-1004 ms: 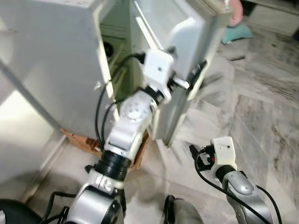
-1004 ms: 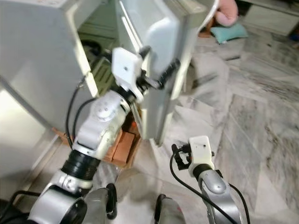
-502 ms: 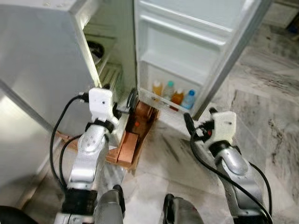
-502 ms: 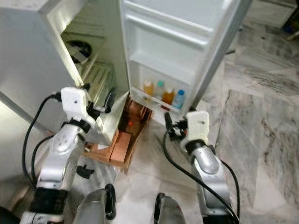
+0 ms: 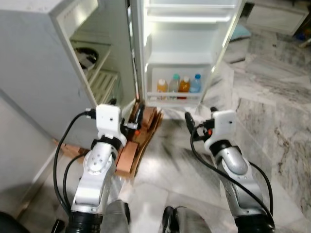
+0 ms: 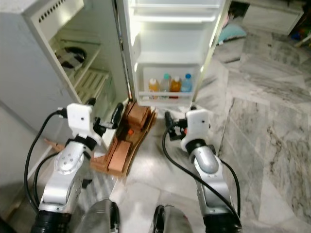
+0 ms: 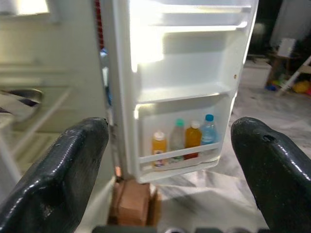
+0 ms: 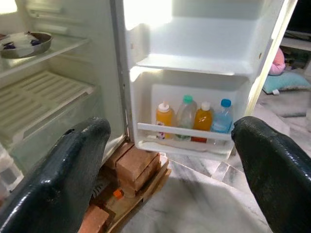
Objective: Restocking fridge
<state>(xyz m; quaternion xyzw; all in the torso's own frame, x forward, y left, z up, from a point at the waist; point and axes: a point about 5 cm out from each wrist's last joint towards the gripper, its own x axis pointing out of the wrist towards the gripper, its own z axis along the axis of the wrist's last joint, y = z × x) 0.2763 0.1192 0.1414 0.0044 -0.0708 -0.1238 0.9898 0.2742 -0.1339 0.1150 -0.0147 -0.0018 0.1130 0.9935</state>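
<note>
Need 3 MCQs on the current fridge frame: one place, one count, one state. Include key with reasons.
1. Where do the bottles stand?
A. bottom shelf of the fridge door
B. on the floor
C. top door shelf

2. How many bottles are there?
A. two
B. four
C. six

3. How is the fridge door?
A. shut
B. barely ajar
C. swung wide open

Key:
1 A, they stand behind the rail of the lowest door shelf.
2 B, four caps show in a row in the right wrist view.
3 C, the door's inner side faces the camera and the shelves inside are lit. The left gripper and right gripper hang in front, jaws open and holding nothing.
</note>
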